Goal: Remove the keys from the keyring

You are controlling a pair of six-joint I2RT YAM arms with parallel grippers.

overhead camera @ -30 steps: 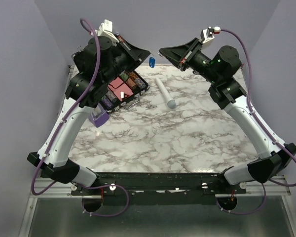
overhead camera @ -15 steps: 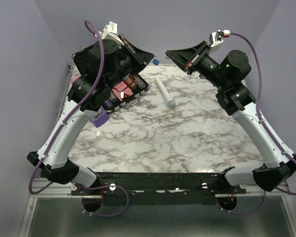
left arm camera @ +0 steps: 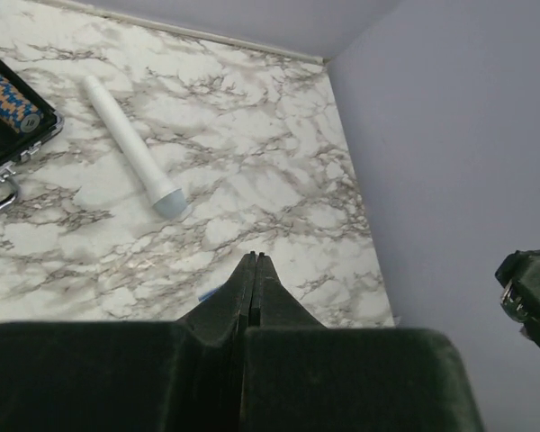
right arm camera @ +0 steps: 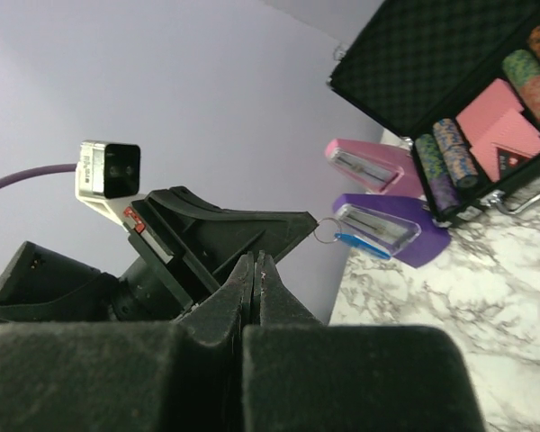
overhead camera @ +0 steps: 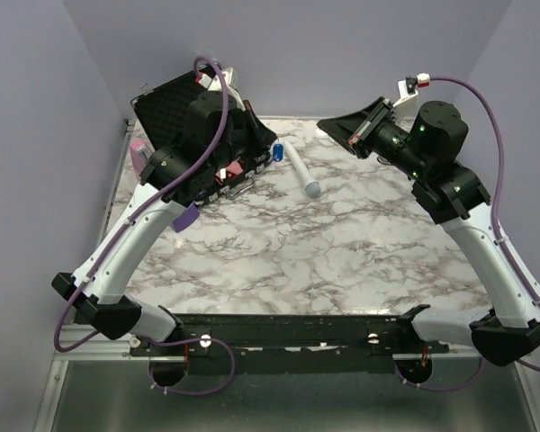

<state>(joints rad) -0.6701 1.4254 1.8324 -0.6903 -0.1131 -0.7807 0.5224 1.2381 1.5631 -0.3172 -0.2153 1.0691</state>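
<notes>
Both arms have dropped a little. Left gripper, clenched, dangles the blue keyring, keys indiscernible. Right gripper is clamped empty. The left arm half hides the chip case.

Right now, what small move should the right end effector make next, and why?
Probably open the right end effector and ease it down and away from the blue keyring: it is shut and empty, while the left end effector pinches the keyring at its tip.

top: high, looking down; wrists: close along fingers; shared: marble table
</notes>
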